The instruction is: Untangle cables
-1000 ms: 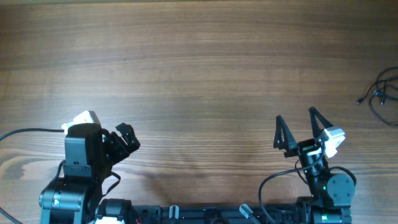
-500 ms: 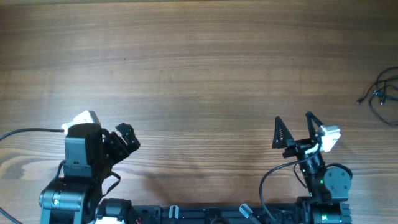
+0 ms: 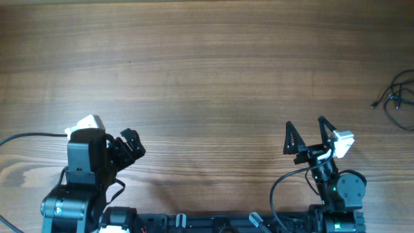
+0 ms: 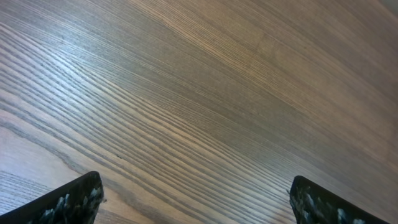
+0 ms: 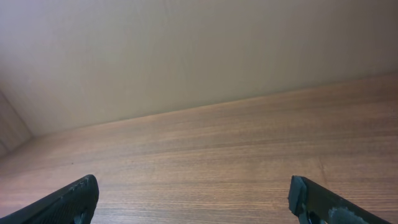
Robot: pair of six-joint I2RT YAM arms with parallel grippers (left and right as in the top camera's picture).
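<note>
The cables (image 3: 396, 97) are a small tangle of thin black wire at the far right edge of the wooden table (image 3: 207, 77), partly cut off by the frame. My right gripper (image 3: 306, 133) is open and empty near the front edge, well left of and nearer than the cables. My left gripper (image 3: 131, 144) is open and empty at the front left. The left wrist view shows only bare wood between the open fingers of the left gripper (image 4: 196, 200). The right wrist view shows wood and a pale wall between those of the right gripper (image 5: 194, 199). No cable shows in either wrist view.
A thicker black cord (image 3: 26, 137) runs from the left arm off the left edge. The arm bases (image 3: 213, 223) line the front edge. A pale wall (image 5: 186, 50) stands beyond the table's far edge.
The right arm turned slightly and its gripper dipped a little a second ago; it has held still since. The left arm and the cables have not moved.
</note>
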